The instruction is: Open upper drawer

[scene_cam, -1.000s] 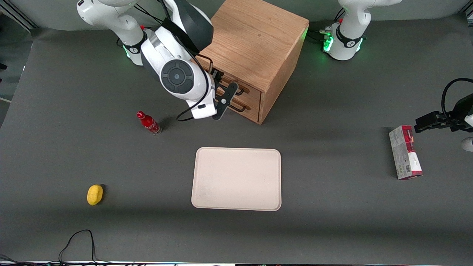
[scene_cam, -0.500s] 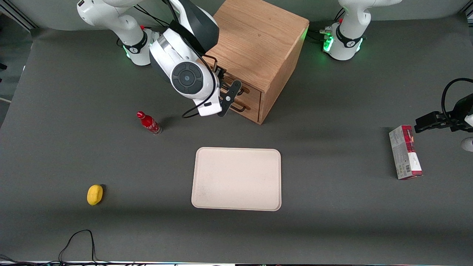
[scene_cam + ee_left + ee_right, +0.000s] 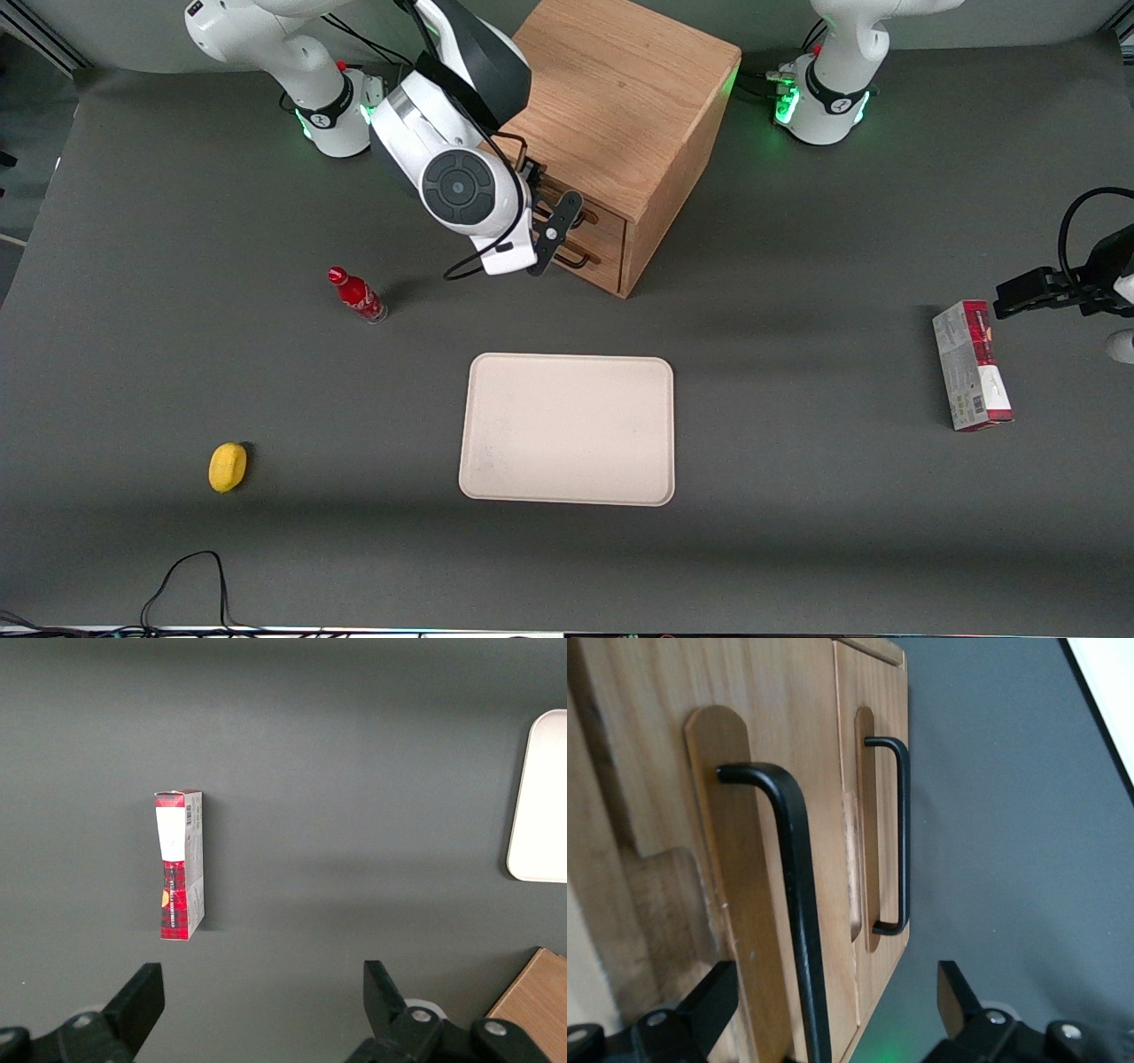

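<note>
Jaws of the gripper [image 3: 833,1014] stand wide open around the shut upper drawer's [image 3: 664,859] handle [image 3: 796,895].

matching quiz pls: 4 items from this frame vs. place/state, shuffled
Items:
1. upper drawer
2. gripper
3. red bottle
4. lemon

Descriptions:
A. upright on the table, between the lemon and the cabinet
B. nearest the front camera, toward the working arm's end
C. shut, flush with the cabinet front
D. open, fingers either side of the upper handle

Pairs: 1-C, 2-D, 3-A, 4-B
</note>
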Robot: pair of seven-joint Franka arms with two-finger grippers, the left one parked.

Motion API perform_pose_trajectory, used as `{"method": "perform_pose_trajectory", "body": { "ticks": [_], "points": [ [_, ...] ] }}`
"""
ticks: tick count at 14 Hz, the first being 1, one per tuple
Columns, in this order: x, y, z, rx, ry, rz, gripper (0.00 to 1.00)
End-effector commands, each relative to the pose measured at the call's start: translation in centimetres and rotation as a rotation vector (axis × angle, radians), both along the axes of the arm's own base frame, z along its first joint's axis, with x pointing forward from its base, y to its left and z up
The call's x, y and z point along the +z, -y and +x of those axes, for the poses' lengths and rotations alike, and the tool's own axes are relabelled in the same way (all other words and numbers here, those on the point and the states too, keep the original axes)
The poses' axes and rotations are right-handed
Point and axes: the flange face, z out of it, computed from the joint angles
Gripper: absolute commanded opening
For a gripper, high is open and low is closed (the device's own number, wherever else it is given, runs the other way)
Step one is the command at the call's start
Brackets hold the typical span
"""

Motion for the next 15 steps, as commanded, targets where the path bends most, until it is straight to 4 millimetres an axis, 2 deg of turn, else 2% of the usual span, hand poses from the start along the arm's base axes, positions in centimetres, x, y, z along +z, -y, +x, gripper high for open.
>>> {"method": "perform_pose_trajectory", "body": {
  "ticks": [1,5,15],
  "points": [
    [-0.1,0.3,-1.3,0.002,0.0,0.029,1.0],
    [-0.6,0.4,-1.4,0.003,0.006,0.032,1.0],
    [0.1,1.1,-0.3,-0.014,0.026,0.044,1.0]
  ]
}}
